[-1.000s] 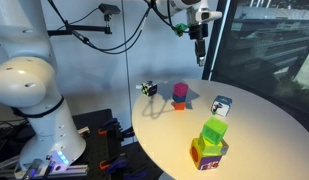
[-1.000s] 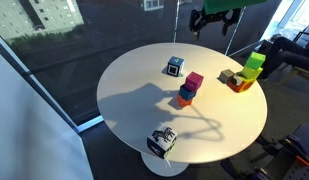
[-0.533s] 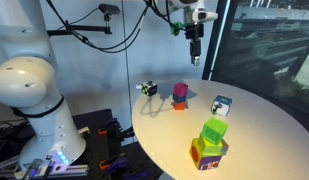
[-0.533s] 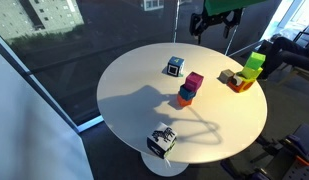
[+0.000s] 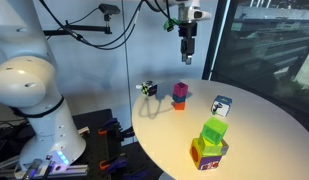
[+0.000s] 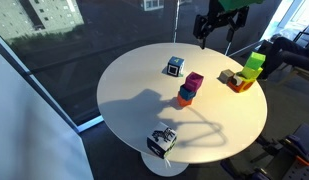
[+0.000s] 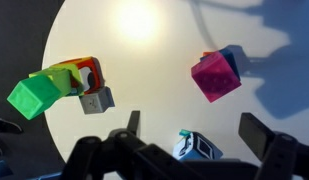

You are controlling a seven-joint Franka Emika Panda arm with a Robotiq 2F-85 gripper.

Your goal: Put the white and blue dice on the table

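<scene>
The white and blue dice (image 5: 222, 105) sits on the round white table (image 5: 259, 125), apart from the other cubes. It also shows in an exterior view (image 6: 175, 66) and at the bottom of the wrist view (image 7: 199, 148), partly hidden by the gripper body. My gripper (image 5: 187, 54) hangs high above the table, open and empty. It shows at the top of an exterior view (image 6: 216, 36). In the wrist view its fingers (image 7: 194, 128) stand wide apart on either side of the dice far below.
A magenta cube (image 5: 180, 92) sits on a blue cube on an orange block. A green cube (image 5: 214, 130) tops a coloured stack (image 5: 207, 152) near the table edge. A small black-white-yellow cube (image 5: 147, 88) sits at another edge. The robot base (image 5: 54, 155) stands beside the table.
My gripper has moved sideways high above the table, toward the magenta cube's side. It stays open and empty. The cubes have not moved.
</scene>
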